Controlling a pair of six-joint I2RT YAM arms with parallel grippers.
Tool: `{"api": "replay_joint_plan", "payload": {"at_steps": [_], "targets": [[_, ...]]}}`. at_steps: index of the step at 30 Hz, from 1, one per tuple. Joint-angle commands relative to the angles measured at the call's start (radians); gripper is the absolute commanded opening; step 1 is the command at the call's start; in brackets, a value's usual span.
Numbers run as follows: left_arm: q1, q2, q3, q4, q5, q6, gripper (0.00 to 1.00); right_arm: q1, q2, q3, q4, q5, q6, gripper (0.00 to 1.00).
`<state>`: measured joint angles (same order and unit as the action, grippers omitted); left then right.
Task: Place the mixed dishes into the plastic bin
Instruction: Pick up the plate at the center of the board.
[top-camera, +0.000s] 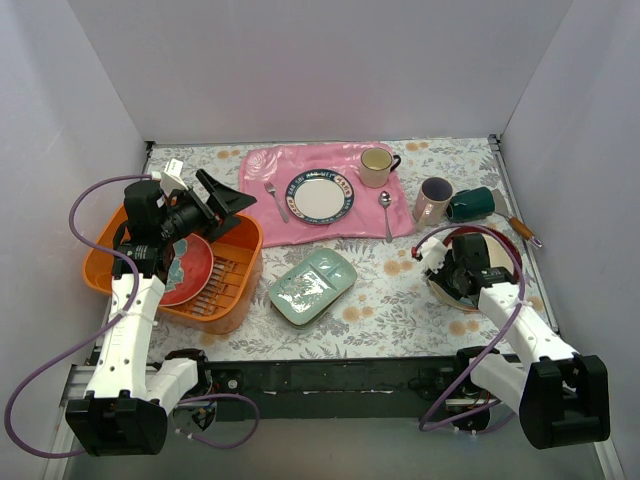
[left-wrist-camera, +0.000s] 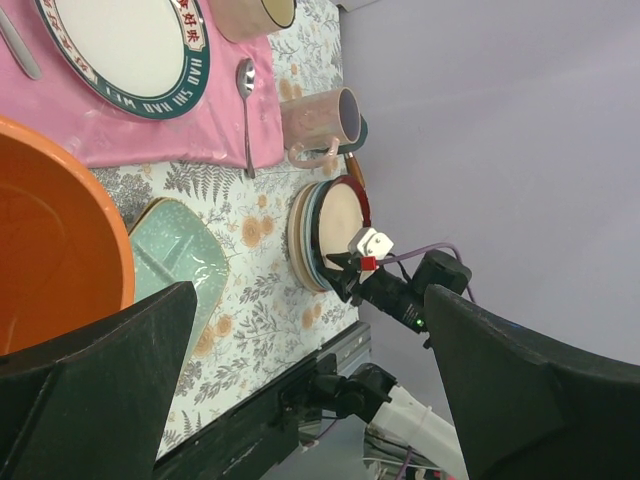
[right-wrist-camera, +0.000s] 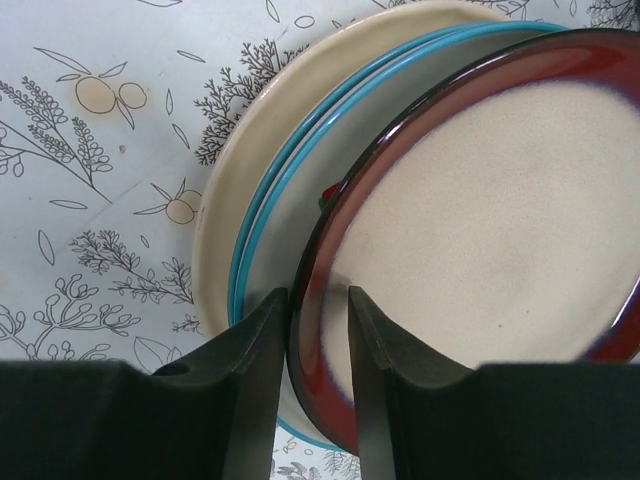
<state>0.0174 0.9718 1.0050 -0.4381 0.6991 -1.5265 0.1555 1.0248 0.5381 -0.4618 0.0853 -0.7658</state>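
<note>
The orange plastic bin (top-camera: 238, 292) (left-wrist-camera: 60, 250) stands at the left with a red plate (top-camera: 190, 270) lying in it. My left gripper (top-camera: 232, 215) (left-wrist-camera: 310, 400) hovers over the bin, open and empty. At the right is a stack of plates (top-camera: 485, 255) (left-wrist-camera: 335, 225). My right gripper (top-camera: 447, 262) (right-wrist-camera: 320, 300) is closing on the near rim of the top one, the maroon-rimmed cream plate (right-wrist-camera: 500, 220), which sits tilted over a teal-rimmed plate (right-wrist-camera: 290, 180). The pale green tray (top-camera: 312, 285) (left-wrist-camera: 175, 260) lies mid-table. A pink mug (top-camera: 432, 200) (left-wrist-camera: 320, 118) and a dark green mug (top-camera: 472, 204) sit behind the stack.
A pink cloth mat (top-camera: 265, 225) at the back holds a blue-rimmed white plate (top-camera: 320, 195), a cream mug (top-camera: 377, 166), a fork (top-camera: 276, 200) and a spoon (top-camera: 386, 212). An orange-handled utensil (top-camera: 522, 230) lies by the right wall. White walls enclose three sides.
</note>
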Motion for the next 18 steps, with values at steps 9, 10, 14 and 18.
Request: {"api": "replay_joint_plan", "payload": {"at_steps": [9, 10, 14, 18], "targets": [[-0.004, -0.038, 0.0, 0.029, -0.004, -0.024, 0.98, 0.018, -0.075, -0.038, -0.018, 0.068, -0.026, 0.12], [-0.004, -0.039, 0.001, 0.029, -0.004, -0.029, 0.98, 0.018, -0.092, -0.032, -0.026, 0.068, -0.027, 0.07], [-0.004, -0.042, 0.003, 0.038, -0.004, -0.047, 0.98, 0.018, -0.129, 0.005, -0.067, 0.065, -0.026, 0.01], [-0.004, -0.044, 0.0, 0.05, -0.001, -0.063, 0.98, 0.018, -0.161, 0.034, -0.098, 0.065, -0.027, 0.01]]}}
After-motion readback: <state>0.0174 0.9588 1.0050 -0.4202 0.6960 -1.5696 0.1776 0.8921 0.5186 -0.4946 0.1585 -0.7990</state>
